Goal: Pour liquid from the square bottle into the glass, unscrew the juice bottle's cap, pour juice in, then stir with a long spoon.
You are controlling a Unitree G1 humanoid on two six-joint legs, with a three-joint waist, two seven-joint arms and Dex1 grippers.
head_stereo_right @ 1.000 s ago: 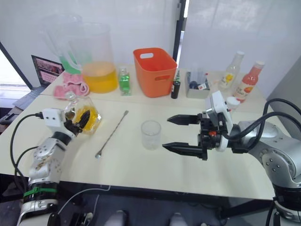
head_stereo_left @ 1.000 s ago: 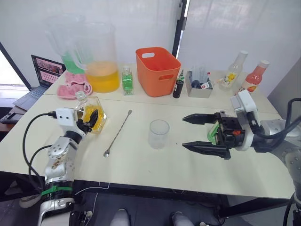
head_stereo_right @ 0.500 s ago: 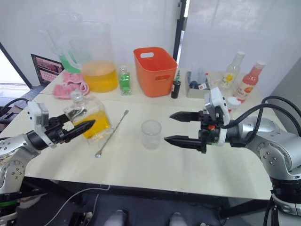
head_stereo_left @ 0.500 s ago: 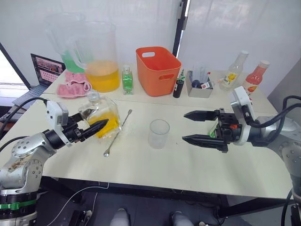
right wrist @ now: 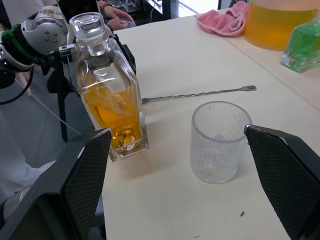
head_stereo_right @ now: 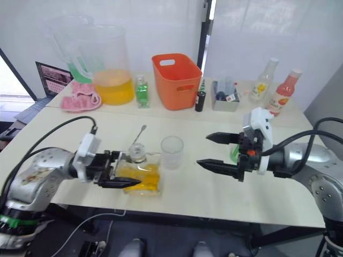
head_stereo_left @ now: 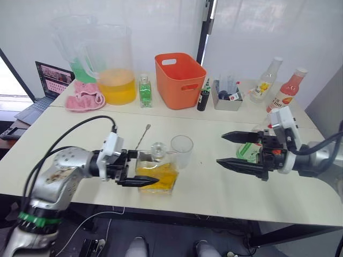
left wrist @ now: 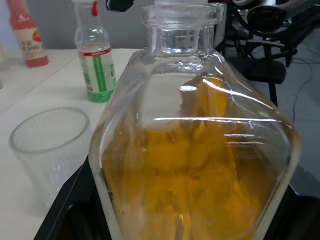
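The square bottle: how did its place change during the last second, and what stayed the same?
The left gripper, shut on the square bottle, carried it from the table's left side toward the middle; it is now held up off the table right beside the glass. The right gripper stayed open and drew back a little to the right. The glass, still empty, and the long spoon did not move.

bright, even light with a pale backlit wall behind. soft shadows under objects on the table (head_stereo_left: pixel 214 187). glare streaks cross the square bottle (left wrist: pixel 200 150); its near surface is blurred.
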